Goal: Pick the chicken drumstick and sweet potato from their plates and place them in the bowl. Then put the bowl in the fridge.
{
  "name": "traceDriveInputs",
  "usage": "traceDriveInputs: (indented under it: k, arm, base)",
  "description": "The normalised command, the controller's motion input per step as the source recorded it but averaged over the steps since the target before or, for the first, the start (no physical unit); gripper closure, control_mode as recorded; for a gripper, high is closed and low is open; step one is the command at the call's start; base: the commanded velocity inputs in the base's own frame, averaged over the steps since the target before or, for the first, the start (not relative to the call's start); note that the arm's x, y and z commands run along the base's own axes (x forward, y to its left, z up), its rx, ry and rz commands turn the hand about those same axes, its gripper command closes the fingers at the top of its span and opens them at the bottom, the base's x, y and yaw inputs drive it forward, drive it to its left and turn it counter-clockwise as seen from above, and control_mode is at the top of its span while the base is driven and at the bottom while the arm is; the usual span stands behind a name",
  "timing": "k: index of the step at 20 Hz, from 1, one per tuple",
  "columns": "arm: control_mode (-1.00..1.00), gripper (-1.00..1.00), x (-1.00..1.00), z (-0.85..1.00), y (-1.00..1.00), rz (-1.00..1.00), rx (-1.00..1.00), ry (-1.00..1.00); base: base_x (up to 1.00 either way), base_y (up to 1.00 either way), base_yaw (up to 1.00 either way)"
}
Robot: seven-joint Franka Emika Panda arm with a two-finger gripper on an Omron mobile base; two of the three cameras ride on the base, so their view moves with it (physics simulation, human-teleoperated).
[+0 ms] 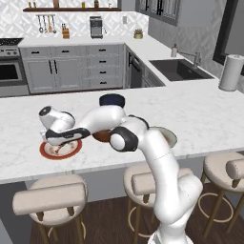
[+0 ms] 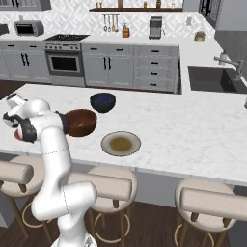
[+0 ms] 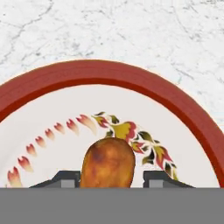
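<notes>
The golden-orange chicken drumstick [image 3: 107, 162] lies on the red-rimmed plate [image 3: 109, 72] at the left of the island [image 1: 47, 153]. My gripper [image 3: 112, 180] is low over this plate, one finger on each side of the drumstick. The left finger is against it and a narrow gap shows at the right finger. The reddish-brown bowl [image 2: 79, 122] stands just right of that plate, partly behind my arm. The grey-green plate [image 2: 108, 149] further right is empty. The fridge is out of view.
A dark blue bowl [image 2: 102, 102] sits behind the wooden bowl. Padded stools [image 1: 50, 198] line the island's near edge. A sink [image 1: 181, 69] and a paper towel roll [image 1: 231, 72] are on the counter at the far right.
</notes>
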Motion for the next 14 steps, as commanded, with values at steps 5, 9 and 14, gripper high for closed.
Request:
traceDriveInputs:
  k: [5,9,14]
  arm:
    - [-1.0,1.0,-0.43,0.02,-1.0,-0.04,0.05,-0.06]
    - [-1.0,1.0,-0.05,0.88,-0.85,-0.12,0.18,-0.31]
    - [-1.0,1.0,0.2,1.0,-0.53,-0.17,0.11,-0.34]
  base:
    - [0.0,0.0,0.0]
    - [0.0,0.0,0.0]
    - [0.0,0.0,0.0]
